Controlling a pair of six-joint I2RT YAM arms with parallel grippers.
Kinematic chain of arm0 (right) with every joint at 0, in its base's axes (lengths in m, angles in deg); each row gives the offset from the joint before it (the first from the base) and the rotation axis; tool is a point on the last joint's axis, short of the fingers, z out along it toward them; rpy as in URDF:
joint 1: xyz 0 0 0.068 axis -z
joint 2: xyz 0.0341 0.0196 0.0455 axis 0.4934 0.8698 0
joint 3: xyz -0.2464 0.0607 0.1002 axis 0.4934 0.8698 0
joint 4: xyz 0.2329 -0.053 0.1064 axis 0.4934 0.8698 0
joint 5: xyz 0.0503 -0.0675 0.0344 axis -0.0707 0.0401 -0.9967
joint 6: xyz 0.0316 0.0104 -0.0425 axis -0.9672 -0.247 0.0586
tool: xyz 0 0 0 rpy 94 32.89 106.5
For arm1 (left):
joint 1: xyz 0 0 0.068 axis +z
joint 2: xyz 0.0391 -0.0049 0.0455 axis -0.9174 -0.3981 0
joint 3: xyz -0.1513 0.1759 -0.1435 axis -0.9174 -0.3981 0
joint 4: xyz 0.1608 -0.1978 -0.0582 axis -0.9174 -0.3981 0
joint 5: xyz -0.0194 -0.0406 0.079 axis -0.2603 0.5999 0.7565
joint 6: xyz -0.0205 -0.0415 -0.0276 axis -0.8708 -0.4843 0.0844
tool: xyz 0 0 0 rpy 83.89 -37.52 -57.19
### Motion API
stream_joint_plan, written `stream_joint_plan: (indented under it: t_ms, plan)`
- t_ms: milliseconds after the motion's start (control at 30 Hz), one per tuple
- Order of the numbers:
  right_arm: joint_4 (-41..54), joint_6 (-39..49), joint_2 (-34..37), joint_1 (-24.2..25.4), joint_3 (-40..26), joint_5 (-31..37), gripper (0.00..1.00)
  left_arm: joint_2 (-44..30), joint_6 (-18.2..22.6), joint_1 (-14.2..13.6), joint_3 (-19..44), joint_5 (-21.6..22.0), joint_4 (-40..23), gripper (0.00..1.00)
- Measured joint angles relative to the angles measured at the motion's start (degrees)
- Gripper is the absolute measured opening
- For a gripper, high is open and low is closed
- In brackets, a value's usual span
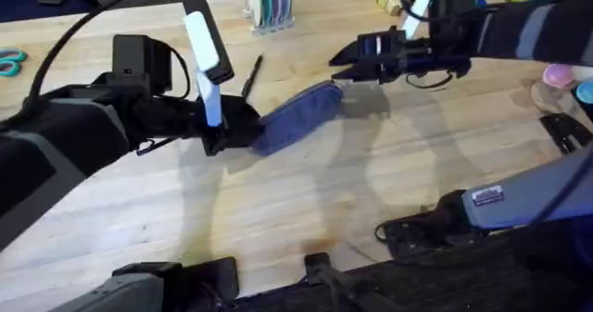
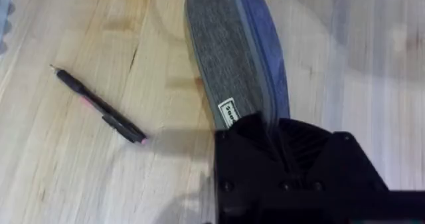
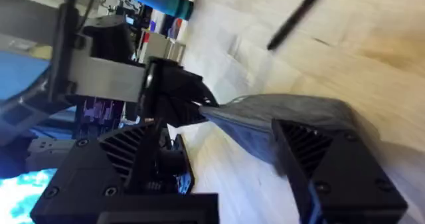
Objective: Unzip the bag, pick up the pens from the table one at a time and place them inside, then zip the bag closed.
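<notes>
The bag point(image 1: 298, 116) was held slantwise above mid-surface point(image 1: 306, 210), the pen point(image 1: 251, 75) just beyond it. The left gripper point(image 1: 225, 136) was clenched on the bag's near end; the right gripper point(image 1: 345, 68) hovered at the far end, jaws released.

pale wooden table point(image 1: 306, 201) of joined planks with visible grain, soft shadows across it, a stack of coloured discs point(image 1: 270, 1) at the far edge, teal scissor handles point(image 1: 11, 64) at the left edge, pink and blue clutter point(image 1: 563, 79) to the right
</notes>
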Motion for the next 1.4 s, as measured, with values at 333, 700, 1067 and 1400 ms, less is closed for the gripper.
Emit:
stream_joint_plan:
  t_ms: [333, 700, 1067, 1400]
  plan:
    - [1.18, -0.79, -11.15, -2.36, -1.09, -1.03, 0.996, 0.00, 0.02, 0.00, 0.00, 0.00, 0.00, 0.044]
    - [11.80, 2.25, -26.84, -2.47, -1.19, 19.48, 0.996, 0.00, 0.00, 0.00, 0.00, 0.00, 0.00, 0.044]
    - [24.02, 9.55, -37.29, -9.65, -1.22, 42.74, 0.996, 0.00, 0.00, 0.00, 0.00, 0.00, 0.00, 0.044]
    - [25.71, 9.94, -36.94, -11.78, -1.24, 46.45, 0.996, 0.00, 0.00, 0.00, 0.00, 0.00, 0.00, 0.044]
